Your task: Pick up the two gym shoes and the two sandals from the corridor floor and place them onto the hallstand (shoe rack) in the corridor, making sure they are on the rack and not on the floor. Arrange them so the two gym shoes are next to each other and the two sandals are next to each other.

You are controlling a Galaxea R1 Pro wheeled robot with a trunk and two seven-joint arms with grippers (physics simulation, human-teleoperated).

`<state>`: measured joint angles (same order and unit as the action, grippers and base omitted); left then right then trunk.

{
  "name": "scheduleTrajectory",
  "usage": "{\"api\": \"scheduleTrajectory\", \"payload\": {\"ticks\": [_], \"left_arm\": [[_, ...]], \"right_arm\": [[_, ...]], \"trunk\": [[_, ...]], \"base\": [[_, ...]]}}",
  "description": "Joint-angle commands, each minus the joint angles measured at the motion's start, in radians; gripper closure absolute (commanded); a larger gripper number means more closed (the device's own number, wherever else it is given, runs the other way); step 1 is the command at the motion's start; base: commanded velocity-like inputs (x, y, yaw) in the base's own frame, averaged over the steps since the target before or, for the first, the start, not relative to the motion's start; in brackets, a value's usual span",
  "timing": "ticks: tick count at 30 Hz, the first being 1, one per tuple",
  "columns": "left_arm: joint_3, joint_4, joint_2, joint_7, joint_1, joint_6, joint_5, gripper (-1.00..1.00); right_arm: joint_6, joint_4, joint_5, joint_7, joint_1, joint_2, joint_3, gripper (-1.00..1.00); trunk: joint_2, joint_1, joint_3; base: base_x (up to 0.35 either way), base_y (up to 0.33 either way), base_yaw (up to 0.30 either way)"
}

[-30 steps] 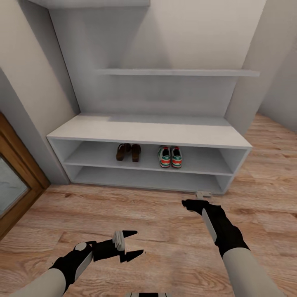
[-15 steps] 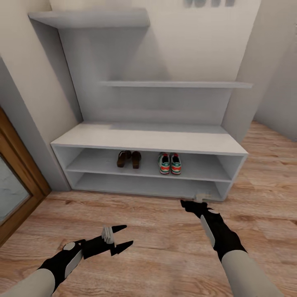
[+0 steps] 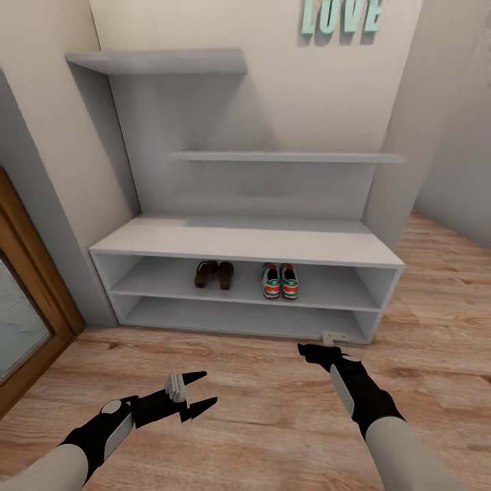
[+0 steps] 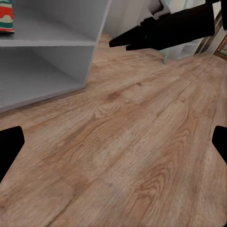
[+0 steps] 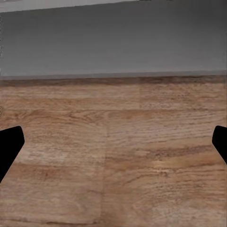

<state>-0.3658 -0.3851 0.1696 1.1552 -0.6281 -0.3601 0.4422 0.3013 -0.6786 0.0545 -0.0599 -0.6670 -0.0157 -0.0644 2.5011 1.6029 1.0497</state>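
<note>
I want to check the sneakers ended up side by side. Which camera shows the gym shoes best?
The head view: both gym shoes stand side by side in the hallstand's upper compartment, right of the sandals. The left wrist view catches just a striped sliver of one shoe at its edge. The right wrist view looks at floor and grey panel.

Pale teal block letters spelling LOVE [image 3: 340,15] hang high on a cream plaster wall [image 3: 286,88], their tops cut off by the frame. At the left edge stands a brown wooden door frame [image 3: 31,273] enclosing a pale marbled panel [image 3: 13,320], beside a grey wall section [image 3: 54,225]. A small light-grey bracket-like piece [image 3: 333,337] sits low by the floor; what it is cannot be told.
</note>
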Motion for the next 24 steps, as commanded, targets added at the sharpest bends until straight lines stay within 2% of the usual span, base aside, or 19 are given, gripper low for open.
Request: {"api": "scheduleTrajectory", "payload": {"ticks": [1, 6, 8, 13, 18, 24], "left_arm": [[-0.008, 0.001, 0.001, 0.000, -0.001, -0.005, 0.009, -1.00], [-0.008, 0.001, 0.002, -0.001, -0.001, -0.005, 0.009, -1.00], [-0.004, 0.001, 0.002, -0.001, -0.001, -0.005, 0.009, -1.00], [0.023, 0.002, 0.002, -0.002, -0.001, -0.005, 0.009, -1.00], [0.053, 0.002, 0.002, -0.002, -0.001, -0.005, 0.008, -1.00], [0.064, 0.002, 0.001, -0.002, -0.001, -0.005, 0.007, -1.00]], "right_arm": [[0.005, 0.004, 0.006, -0.005, 0.000, -0.001, -0.006, -1.00], [-0.031, 0.062, 0.007, -0.038, 0.000, -0.001, -0.006, -1.00], [-0.060, 0.088, 0.007, -0.067, 0.000, -0.001, -0.006, -1.00], [-0.126, 0.162, 0.007, -0.173, 0.000, 0.000, -0.008, -1.00], [-0.146, 0.233, 0.007, -0.251, 0.000, 0.000, -0.010, -1.00], [-0.151, 0.292, 0.023, -0.380, 0.000, 0.000, -0.014, -1.00]], "trunk": [[0.000, -0.001, -0.003], [-0.001, -0.003, -0.022], [-0.015, -0.010, -0.029], [-0.050, -0.030, -0.044], [-0.085, -0.049, -0.060], [-0.127, -0.072, -0.079]], "base": [[0.000, 0.000, 0.000], [0.000, 0.000, 0.000], [0.000, 0.000, 0.000], [0.000, 0.000, 0.000], [0.000, 0.000, 0.000], [0.000, 0.000, 0.000]]}}
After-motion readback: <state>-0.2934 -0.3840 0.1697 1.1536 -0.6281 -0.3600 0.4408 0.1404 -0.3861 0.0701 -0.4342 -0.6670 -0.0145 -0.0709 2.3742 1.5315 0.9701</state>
